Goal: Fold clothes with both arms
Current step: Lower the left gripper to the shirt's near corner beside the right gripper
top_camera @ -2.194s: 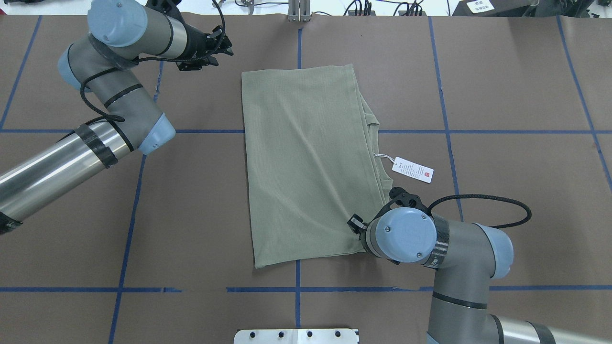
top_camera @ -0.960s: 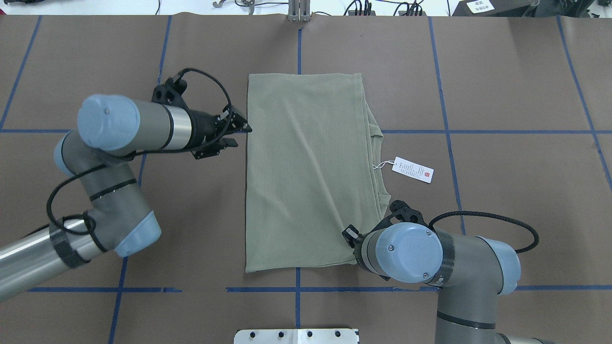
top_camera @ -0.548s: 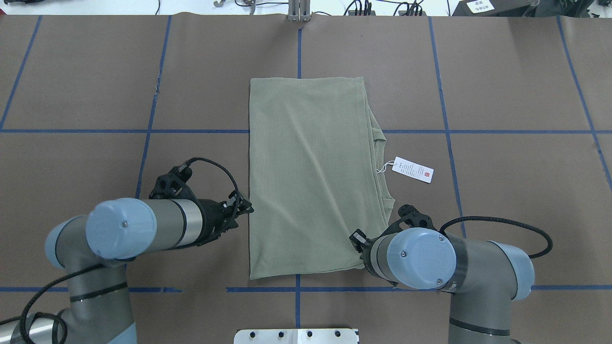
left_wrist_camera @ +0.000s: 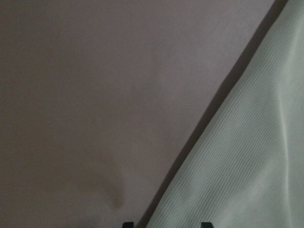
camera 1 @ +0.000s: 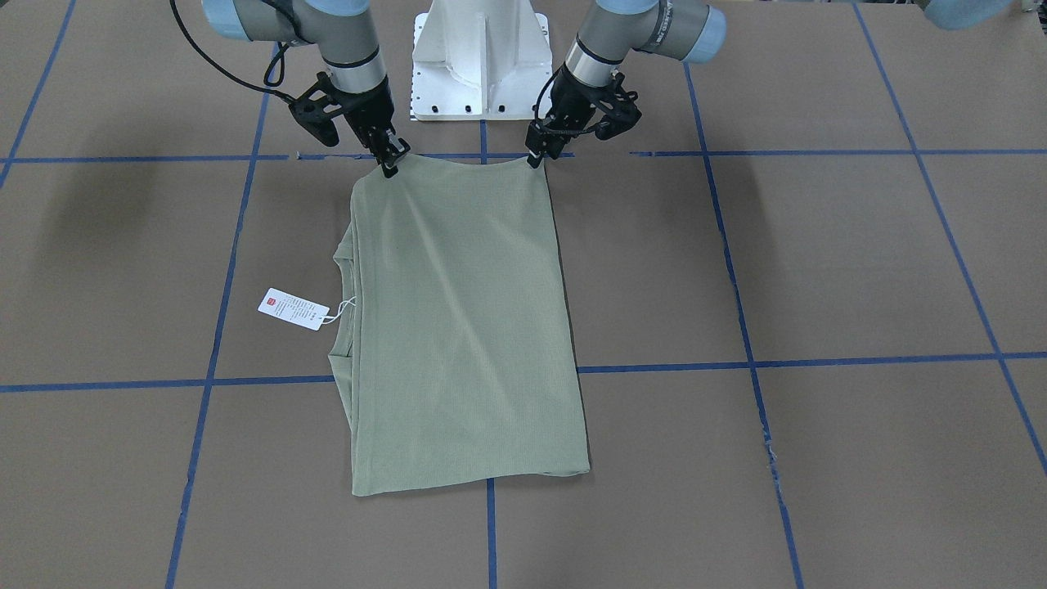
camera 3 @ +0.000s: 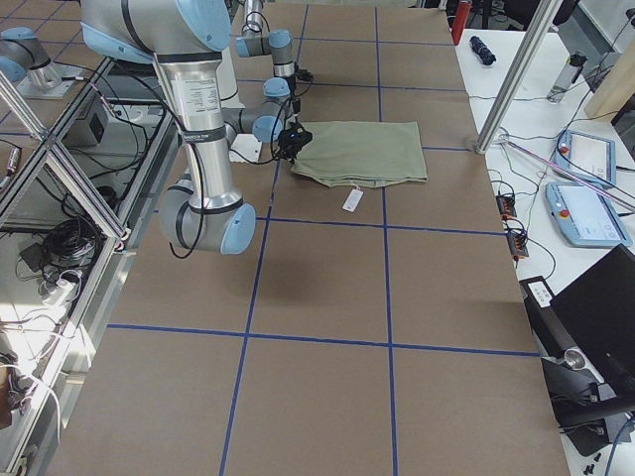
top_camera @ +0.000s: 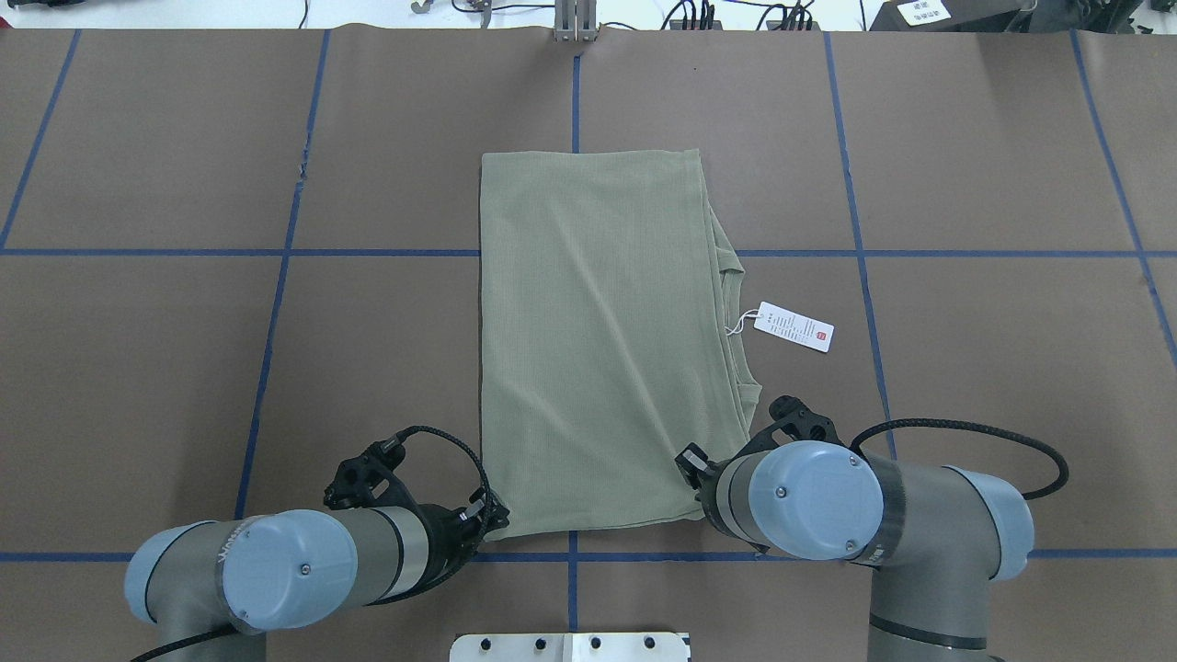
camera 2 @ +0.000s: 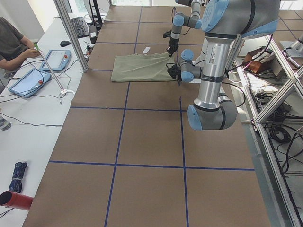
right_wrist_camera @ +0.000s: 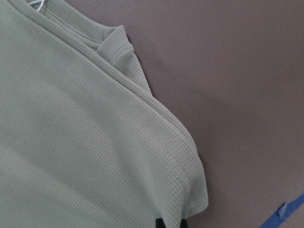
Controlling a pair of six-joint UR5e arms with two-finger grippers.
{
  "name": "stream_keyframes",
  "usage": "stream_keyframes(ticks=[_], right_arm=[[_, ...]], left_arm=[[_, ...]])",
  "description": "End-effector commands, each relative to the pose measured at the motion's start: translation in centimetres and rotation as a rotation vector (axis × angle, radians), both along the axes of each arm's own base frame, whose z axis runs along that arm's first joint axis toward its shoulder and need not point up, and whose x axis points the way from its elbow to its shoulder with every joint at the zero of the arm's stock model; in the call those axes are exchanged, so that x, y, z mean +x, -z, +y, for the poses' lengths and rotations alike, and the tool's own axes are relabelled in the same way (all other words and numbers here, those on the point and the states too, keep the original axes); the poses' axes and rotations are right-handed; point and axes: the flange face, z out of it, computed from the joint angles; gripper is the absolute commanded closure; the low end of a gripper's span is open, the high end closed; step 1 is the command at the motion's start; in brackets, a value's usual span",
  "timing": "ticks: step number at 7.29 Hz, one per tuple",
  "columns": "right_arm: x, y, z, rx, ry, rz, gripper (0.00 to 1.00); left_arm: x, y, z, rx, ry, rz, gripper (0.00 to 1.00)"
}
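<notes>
The sage-green clothes (top_camera: pixel 598 340) lie folded into a long rectangle mid-table, neckline and white hang tag (top_camera: pixel 793 327) on the right side. My left gripper (top_camera: pixel 495 522) sits at the near left corner, open: its wrist view shows two fingertips (left_wrist_camera: pixel 205 224) wide apart over the cloth edge (left_wrist_camera: pixel 247 166). My right gripper (camera 1: pixel 390 166) is shut on the near right corner, fingertips (right_wrist_camera: pixel 159 222) pinched on the knit (right_wrist_camera: pixel 85 142). Facing the robot, the left gripper (camera 1: pixel 536 155) touches the other corner of the clothes (camera 1: pixel 458 327).
The white base block (camera 1: pixel 478 57) stands just behind both grippers. Blue tape lines (top_camera: pixel 855 253) grid the brown table cover. A person (camera 2: pixel 14 45) sits at a side desk with tablets beyond the far edge, near a metal post (camera 2: pixel 71 33).
My left arm swept from the far left corner along the shirt's left edge down to the near left corner. The shirt straightened slightly early on. The right gripper stayed on its corner.
</notes>
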Motion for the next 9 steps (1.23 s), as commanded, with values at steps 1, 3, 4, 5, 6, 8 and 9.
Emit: stream_keyframes(ticks=[1,3,4,5,6,8,9], right_arm=[[0.0,0.0,0.1,0.000,0.002,0.001,1.00],[0.0,-0.1,0.1,0.000,0.002,0.002,1.00],[0.0,-0.1,0.1,0.000,0.002,0.002,1.00],[0.0,-0.1,0.1,0.000,0.002,0.002,1.00],[-0.1,-0.1,0.3,0.000,0.005,0.002,1.00],[-0.1,-0.1,0.3,0.000,0.005,0.002,1.00],[-0.1,-0.1,0.3,0.000,0.005,0.002,1.00]], left_arm=[[0.4,0.0,0.4,-0.003,-0.005,-0.001,0.47],[0.8,0.6,-0.5,0.027,0.031,0.002,0.49],[0.9,0.6,-0.6,0.027,0.034,0.000,0.50],[0.9,0.7,-0.6,0.026,0.035,0.002,0.56],[1.0,0.6,-0.7,0.024,0.037,-0.001,0.74],[0.7,0.9,-0.8,0.028,0.039,0.006,1.00],[-0.8,2.6,-1.6,0.034,0.054,0.043,1.00]])
